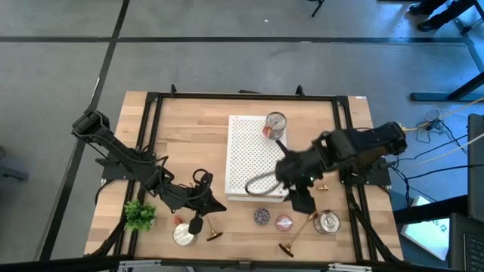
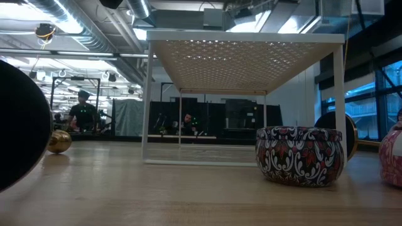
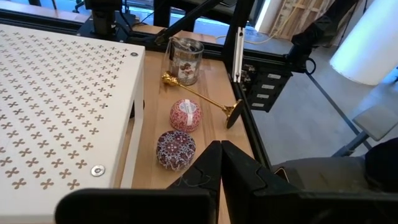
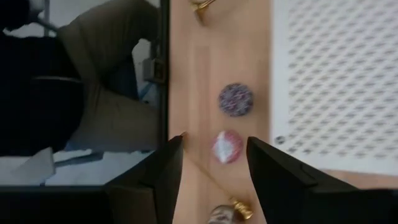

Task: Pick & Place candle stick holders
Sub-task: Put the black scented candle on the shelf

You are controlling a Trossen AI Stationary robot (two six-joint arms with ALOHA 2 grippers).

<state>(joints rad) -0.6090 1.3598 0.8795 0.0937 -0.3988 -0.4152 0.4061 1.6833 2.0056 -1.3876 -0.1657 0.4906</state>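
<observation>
Lower right of the high view: a gold candle holder (image 1: 296, 236) lies flat on the desk (image 1: 193, 136), another (image 1: 212, 233) lower left.
Right hand (image 1: 302, 200): part open, empty, above the pink tin (image 4: 226, 145).
Left hand (image 1: 195, 224): closed, empty.
Grip advice: the thin stem (image 3: 205, 99) is best straddled crosswise, lowered squarely.

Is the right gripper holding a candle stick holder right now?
No, in the right wrist view the right gripper is open and empty above the pink tin, with the brass candle stick holder lying on the table.
</observation>
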